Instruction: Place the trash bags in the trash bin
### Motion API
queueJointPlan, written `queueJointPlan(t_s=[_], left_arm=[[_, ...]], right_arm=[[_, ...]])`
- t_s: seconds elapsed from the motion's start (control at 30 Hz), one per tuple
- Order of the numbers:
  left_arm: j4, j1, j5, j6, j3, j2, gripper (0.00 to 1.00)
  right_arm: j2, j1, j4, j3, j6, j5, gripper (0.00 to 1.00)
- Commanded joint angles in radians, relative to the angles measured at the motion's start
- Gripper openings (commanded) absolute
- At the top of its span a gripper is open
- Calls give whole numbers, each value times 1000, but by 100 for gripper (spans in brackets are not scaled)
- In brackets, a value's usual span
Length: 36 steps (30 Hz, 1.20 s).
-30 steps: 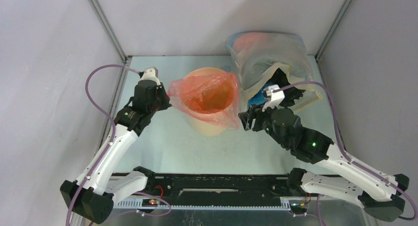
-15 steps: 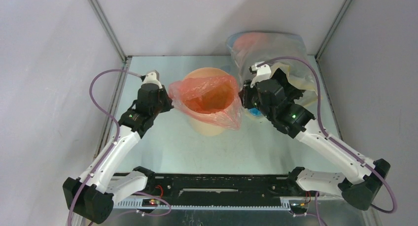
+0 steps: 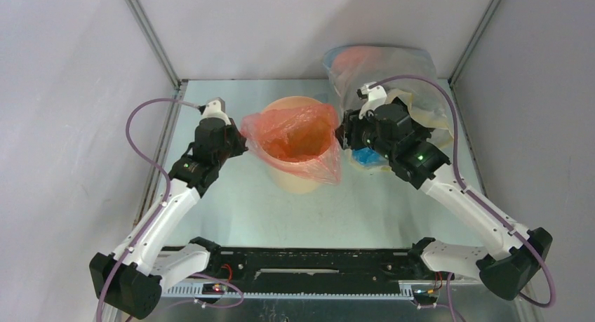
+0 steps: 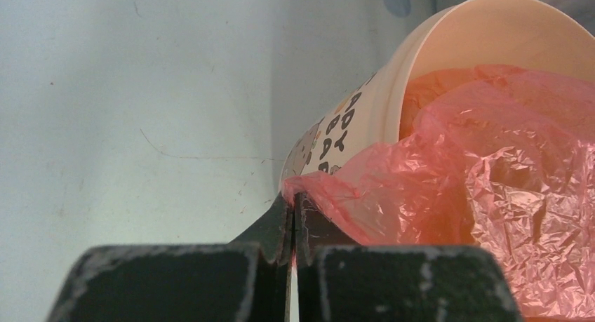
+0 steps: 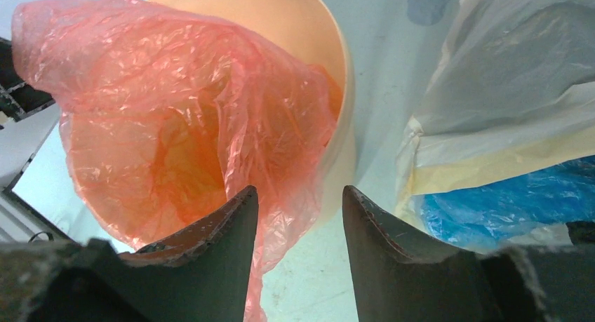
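Left claw (image 4: 292, 204) pinched shut on edge of pink trash bag (image 4: 491, 175), lower centre of wrist view. Right claw (image 5: 298, 196) apart, bag film and trash bin (image 3: 303, 183) wall showing between its jaws. Bin stands centre of worktop (image 3: 231, 203), bag draped inside; clear sack (image 3: 382, 69) upper right

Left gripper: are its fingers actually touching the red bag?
Touching. In the left wrist view, the left gripper has its fingers pinched shut on an edge of the red bag.
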Motion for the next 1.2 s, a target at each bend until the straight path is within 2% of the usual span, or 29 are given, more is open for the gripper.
queueJointPlan(t_s=[0.0, 0.23, 0.37, 0.63, 0.93, 0.97, 1.0, 1.07, 1.1, 1.17], left_arm=[[23, 6, 22, -3, 11, -30, 0], [6, 6, 16, -4, 12, -53, 0], [6, 6, 15, -6, 3, -55, 0], [6, 6, 12, -3, 3, -49, 0], [-4, 5, -22, 17, 7, -49, 0], [-4, 5, -23, 17, 7, -49, 0], [-4, 5, -23, 17, 7, -47, 0], [-4, 5, -28, 18, 7, -41, 0], [-2, 6, -34, 18, 7, -37, 0], [5, 7, -41, 20, 5, -27, 0]], right_arm=[[-36, 10, 15, 42, -32, -18, 51], [-115, 60, -11, 43, -64, 95, 49], [-129, 84, 10, 43, -87, 80, 47], [-13, 89, -36, 129, -88, 83, 48], [68, 60, -61, 183, -62, 105, 44], [71, 52, -62, 182, -58, 100, 37], [76, 44, -60, 182, -55, 91, 21], [81, 24, -59, 181, -46, 69, 6], [84, 11, -57, 181, -43, 56, 1], [89, -17, -50, 181, -34, 29, 0]])
